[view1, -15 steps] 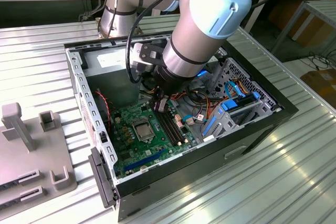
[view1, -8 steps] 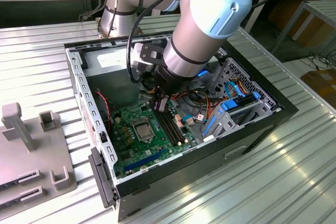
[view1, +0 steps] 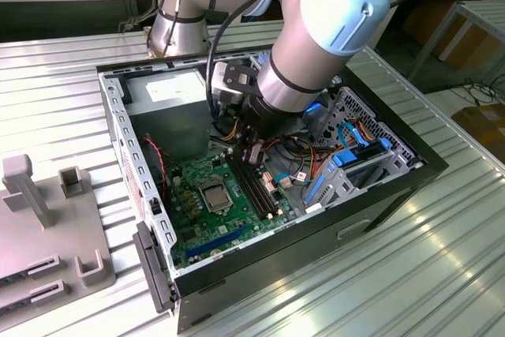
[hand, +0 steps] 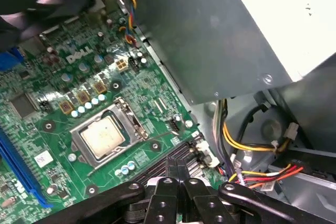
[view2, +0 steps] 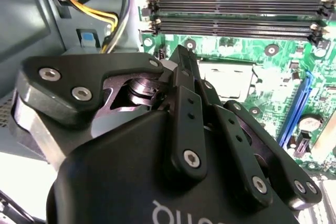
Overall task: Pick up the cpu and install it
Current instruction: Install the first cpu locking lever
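Note:
The cpu point(hand: 103, 136) lies flat inside the metal-framed socket on the green motherboard point(hand: 63, 77), its pale silvery top facing up. It also appears in the second wrist view as the cpu point(view2: 227, 80) just past the fingertips, and in the exterior view as the cpu point(view1: 215, 192) in the middle of the board. My gripper point(view1: 251, 155) hangs inside the open case, over the black memory slots point(view1: 256, 189) beside the socket. In both wrist views the gripper point(hand: 177, 163) point(view2: 184, 57) has its two fingers pressed together with nothing between them. It does not touch the cpu.
A grey power supply box point(view1: 170, 94) fills the case's back corner, with yellow, red and black cables point(hand: 247, 145) running beside the gripper. Blue drive brackets point(view1: 355, 159) stand on the exterior view's right. A blue expansion slot point(view2: 296, 106) lies beside the socket. Grey fixtures point(view1: 47, 219) stand outside the case.

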Controlling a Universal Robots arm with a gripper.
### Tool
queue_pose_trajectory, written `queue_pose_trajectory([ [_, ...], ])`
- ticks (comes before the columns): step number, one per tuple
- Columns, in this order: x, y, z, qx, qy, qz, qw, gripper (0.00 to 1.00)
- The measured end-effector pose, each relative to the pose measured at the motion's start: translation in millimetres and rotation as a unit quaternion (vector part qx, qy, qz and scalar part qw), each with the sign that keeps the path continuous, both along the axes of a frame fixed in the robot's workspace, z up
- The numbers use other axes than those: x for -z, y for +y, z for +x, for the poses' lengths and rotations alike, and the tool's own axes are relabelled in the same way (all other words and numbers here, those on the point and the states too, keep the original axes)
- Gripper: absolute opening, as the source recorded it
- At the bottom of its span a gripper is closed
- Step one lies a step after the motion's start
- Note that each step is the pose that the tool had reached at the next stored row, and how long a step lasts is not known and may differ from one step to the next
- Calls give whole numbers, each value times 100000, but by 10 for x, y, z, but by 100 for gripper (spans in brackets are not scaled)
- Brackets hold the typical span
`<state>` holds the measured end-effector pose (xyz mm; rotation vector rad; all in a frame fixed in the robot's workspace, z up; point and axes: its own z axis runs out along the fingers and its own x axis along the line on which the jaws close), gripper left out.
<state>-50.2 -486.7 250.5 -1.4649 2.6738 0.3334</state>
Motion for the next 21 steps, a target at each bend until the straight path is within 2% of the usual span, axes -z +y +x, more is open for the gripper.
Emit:
queue_pose_trajectory([
  [2, 1, 30, 2, -16, 0, 1, 100000, 11],
  [4, 4, 110, 1, -18, 4, 24, 100000, 11],
  [9, 27, 227, -4, -23, 7, 127, 100000, 11],
  [11, 54, 281, -59, -14, 3, 133, 100000, 11],
  [16, 99, 328, -142, -19, 1, 133, 100000, 11],
  [19, 119, 333, -191, -74, 4, 125, 100000, 11],
  [21, 120, 330, -194, -273, 4, 116, 100000, 11],
])
